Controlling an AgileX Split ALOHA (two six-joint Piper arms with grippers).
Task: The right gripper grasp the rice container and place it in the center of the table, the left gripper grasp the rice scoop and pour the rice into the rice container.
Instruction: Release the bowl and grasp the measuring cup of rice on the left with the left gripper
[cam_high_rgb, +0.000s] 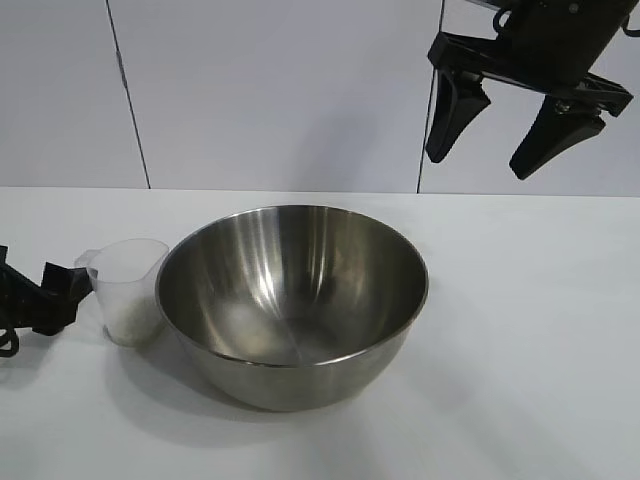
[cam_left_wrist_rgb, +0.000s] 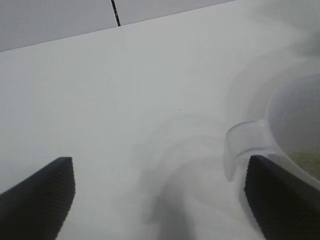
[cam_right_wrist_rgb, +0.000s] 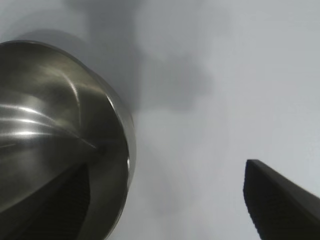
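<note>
At the left edge of the table (cam_high_rgb: 520, 340), we find the left gripper (cam_high_rgb: 62, 290) low and nearly level, its jaws spread wide and holding nothing. In its wrist view one finger (cam_left_wrist_rgb: 280, 200) sits just beside the handle tab of the scoop (cam_high_rgb: 130, 290), the other well apart on the bare side, so the scoop is off-centre in the gap. We cannot tell whether that near finger touches the plastic.

The scoop stands upright, a little rice (cam_high_rgb: 132, 318) in its bottom, touching or almost touching the wall of the steel bowl (cam_high_rgb: 292, 300). The bowl rests near the middle of the table and looks empty.

The right gripper (cam_high_rgb: 515, 125) hangs above the bowl's far right side — jaws apart, holding nothing.

Risks, in our judgement:
- A closing finger may push the light scoop rather than clamp it, tipping it and spilling rice.
- Pressed against the bowl, the scoop could slide round the curved wall — or shift the bowl.
- A grip on the thin tab alone may slip during the pour.
</note>
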